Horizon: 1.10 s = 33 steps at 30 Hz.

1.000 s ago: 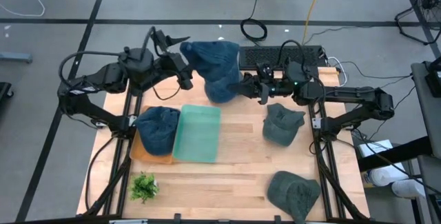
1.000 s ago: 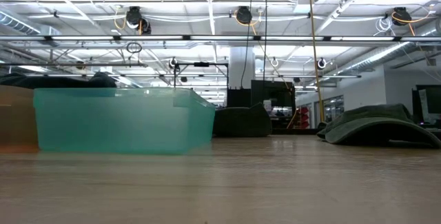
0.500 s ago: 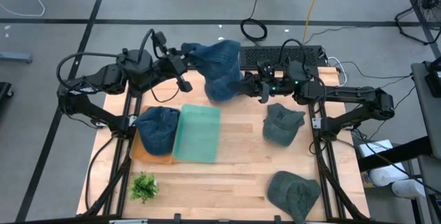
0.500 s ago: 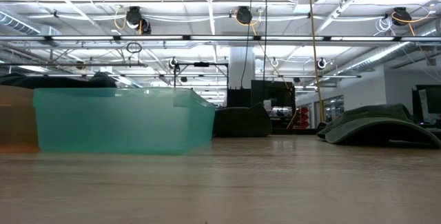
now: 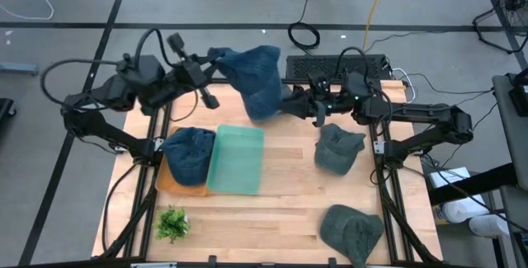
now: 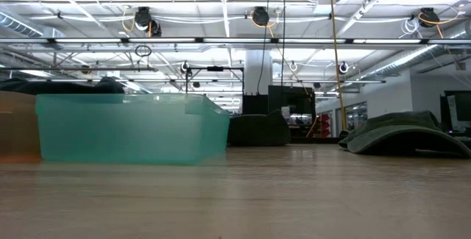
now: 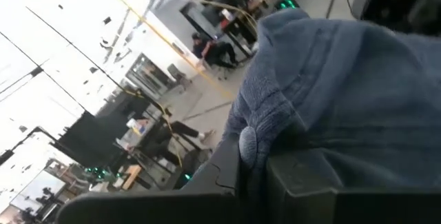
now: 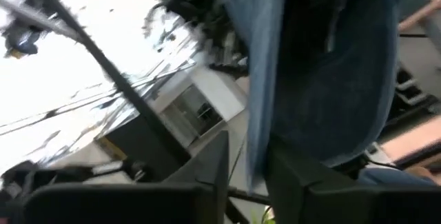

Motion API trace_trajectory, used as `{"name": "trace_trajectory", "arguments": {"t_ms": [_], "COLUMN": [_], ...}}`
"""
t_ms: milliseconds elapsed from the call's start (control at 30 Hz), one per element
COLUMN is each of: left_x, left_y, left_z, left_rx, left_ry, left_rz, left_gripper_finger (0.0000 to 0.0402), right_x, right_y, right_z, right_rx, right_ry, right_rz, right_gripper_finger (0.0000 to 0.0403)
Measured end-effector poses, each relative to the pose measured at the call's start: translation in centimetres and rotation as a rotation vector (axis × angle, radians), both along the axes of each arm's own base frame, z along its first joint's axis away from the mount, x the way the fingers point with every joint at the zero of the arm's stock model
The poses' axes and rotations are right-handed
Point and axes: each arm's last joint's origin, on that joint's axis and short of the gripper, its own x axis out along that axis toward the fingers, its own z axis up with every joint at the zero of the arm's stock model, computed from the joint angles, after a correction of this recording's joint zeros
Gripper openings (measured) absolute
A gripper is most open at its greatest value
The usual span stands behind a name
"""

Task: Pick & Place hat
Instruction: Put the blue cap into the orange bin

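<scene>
A blue hat (image 5: 257,78) hangs in the air over the table's far edge, between my two grippers. My left gripper (image 5: 213,63) is shut on its left edge. My right gripper (image 5: 289,103) is at the hat's lower right; its fingers stand slightly apart with the hat's pale edge (image 8: 256,134) between them. A second blue hat (image 5: 188,154) lies in an orange bin (image 5: 169,187), and a teal bin (image 5: 235,159) stands beside it. My left gripper pinches a bunched fold at the hat's edge (image 7: 249,140) between its two fingers, coming level from the table's left. The hat is lifted clear and spreads away beyond the fingers. My right gripper has the hat's edge between its parted fingers; whether they touch it I cannot tell.
Two green hats (image 5: 338,148) (image 5: 351,233) lie on the table's right half, and a small green plant (image 5: 172,223) sits at the near left. A keyboard (image 5: 334,68) and cables lie past the far edge. In the low view, the teal bin (image 6: 125,129) stands left.
My left gripper has gone toward the table's left edge and a little up, taking the hat's left edge with it. The hat has shifted left and stretched out between the two grippers. My right arm has stayed in place.
</scene>
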Motion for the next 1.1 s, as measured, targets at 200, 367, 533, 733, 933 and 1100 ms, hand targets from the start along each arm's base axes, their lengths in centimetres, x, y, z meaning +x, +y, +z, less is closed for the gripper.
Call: {"name": "trace_trajectory", "arguments": {"t_ms": [200, 367, 533, 733, 933, 1100], "left_x": [-2.6, -3.6, -4.4, -4.8, -5.6, -6.3], "left_y": [-0.6, -0.9, -1.2, -1.3, -1.5, -1.6], "left_z": [0.8, 0.2, -0.6, -1.8, -2.9, -3.6], "left_rx": [-0.08, -0.181, -0.29, -0.421, -0.559, -0.66], "left_ry": [0.102, 0.194, 0.274, 0.353, 0.452, 0.521], "left_rz": [-0.04, -0.12, -0.198, -0.209, -0.215, -0.181], "left_gripper_finger": [0.0019, 0.0019, 0.0019, 0.0019, 0.0019, 0.0019], "right_x": [-1.6, -3.2, -4.4, -4.9, -4.8, -4.8], "right_y": [0.3, 0.5, 0.6, 0.7, 0.7, 0.7], "right_z": [1.3, 2.6, 3.5, 3.8, 3.8, 3.8], "right_rx": [-0.082, -0.155, -0.199, -0.196, -0.202, -0.23], "right_ry": [-0.058, -0.123, -0.168, -0.182, -0.183, -0.189], "right_rz": [0.055, 0.02, -0.007, -0.025, -0.033, -0.045], "right_gripper_finger": [0.0127, 0.0138, 0.0135, 0.0128, 0.0127, 0.0127]}}
